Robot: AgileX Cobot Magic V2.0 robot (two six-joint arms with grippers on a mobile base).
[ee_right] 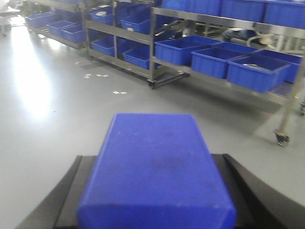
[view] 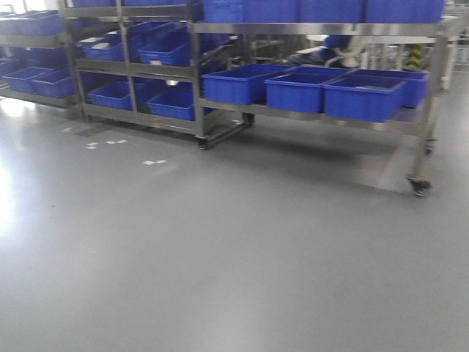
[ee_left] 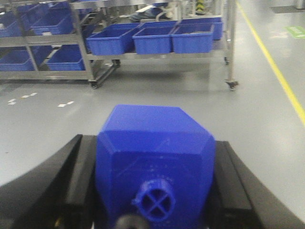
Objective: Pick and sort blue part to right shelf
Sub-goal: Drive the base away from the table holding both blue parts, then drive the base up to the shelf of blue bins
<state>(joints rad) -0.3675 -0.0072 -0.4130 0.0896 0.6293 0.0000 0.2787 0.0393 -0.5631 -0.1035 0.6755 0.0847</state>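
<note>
My left gripper (ee_left: 155,167) is shut on a blue part (ee_left: 155,143), a faceted block with a round cross-shaped boss on its near face. My right gripper (ee_right: 155,186) is shut on a second blue part (ee_right: 155,167), a plain rectangular block. Both are held above the grey floor. The right shelf (view: 315,117) is a steel-framed rack on castors with large blue tote bins (view: 364,97) on its lower level. It stands far ahead in the front view, and also shows in the left wrist view (ee_left: 157,56) and the right wrist view (ee_right: 224,78). Neither gripper shows in the front view.
A second steel rack (view: 139,117) with blue bins stands left of the right shelf, and another (view: 37,77) further left. White marks (view: 154,162) lie on the grey floor. A yellow floor line (ee_left: 276,71) runs along the right. A castor (view: 419,186) sits at the shelf's right leg.
</note>
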